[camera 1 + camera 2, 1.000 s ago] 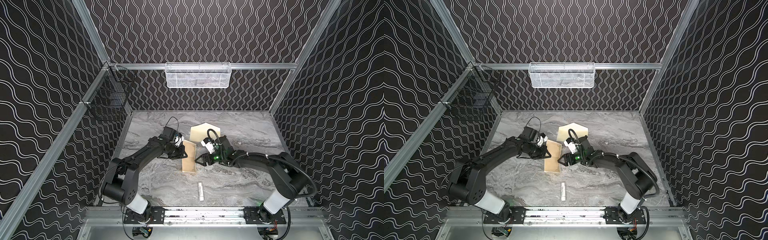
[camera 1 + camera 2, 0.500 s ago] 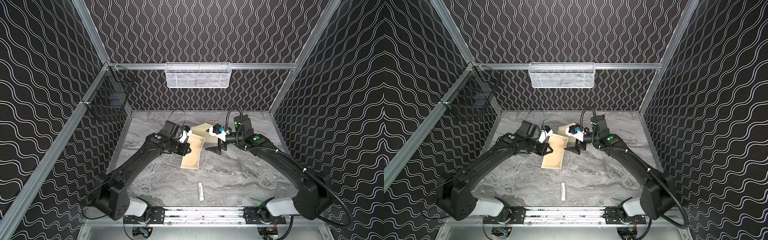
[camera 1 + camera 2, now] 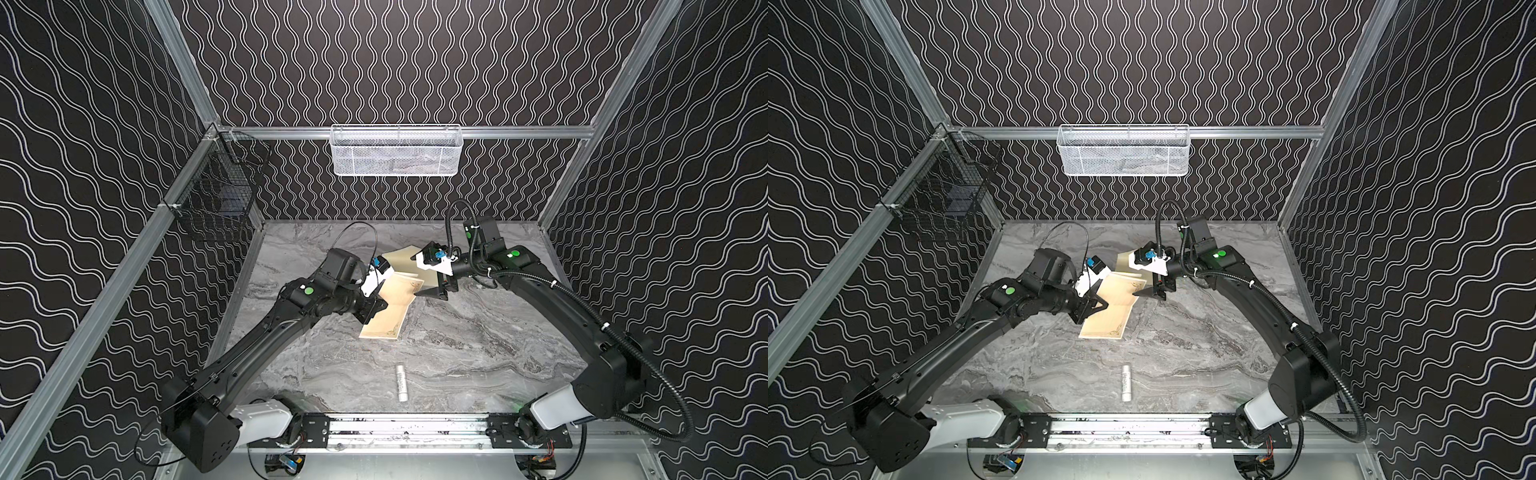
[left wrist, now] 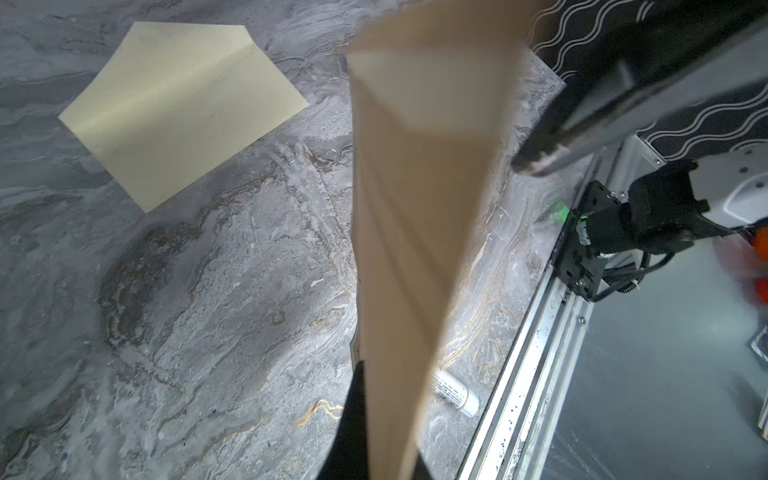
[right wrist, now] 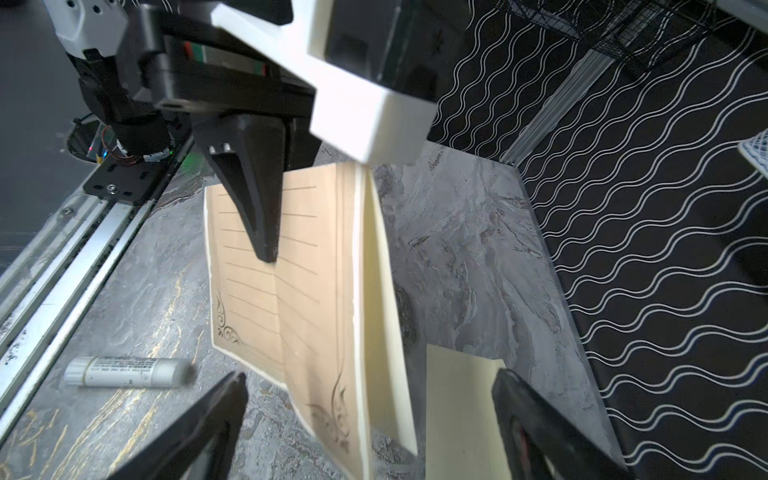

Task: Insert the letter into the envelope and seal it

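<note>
Top views, step: the left pincer point(image 3: 380, 308) is clamped on a long edge of the tan, dark-bordered paper letter point(image 3: 395, 309). It holds the letter aslant over the grey marbled surface point(image 3: 478, 340). This looks like the carrying step, with insertion not begun.
Top views, right arm: the right pincer point(image 3: 1152, 293) stands wide and empty at the letter's far corner, over the pale cream paper envelope point(image 3: 1124, 262).
Left wrist view: the letter point(image 4: 407, 208) hangs partly folded. The envelope point(image 4: 183, 108) lies flat and apart from it, and its flap appears spread open.
Right wrist view: one left pincer point(image 5: 270, 249) finger crosses the letter's point(image 5: 291, 299) lined face. The envelope point(image 5: 457, 395) lies just beyond.
Next move: probably the right pincer pins the envelope mouth while the left slides the letter in.
In the way: the right pincer sits between letter and envelope, and the sheet may spring open. The small white cylindrical stick point(image 5: 124, 372) lies well apart near the front rail.
</note>
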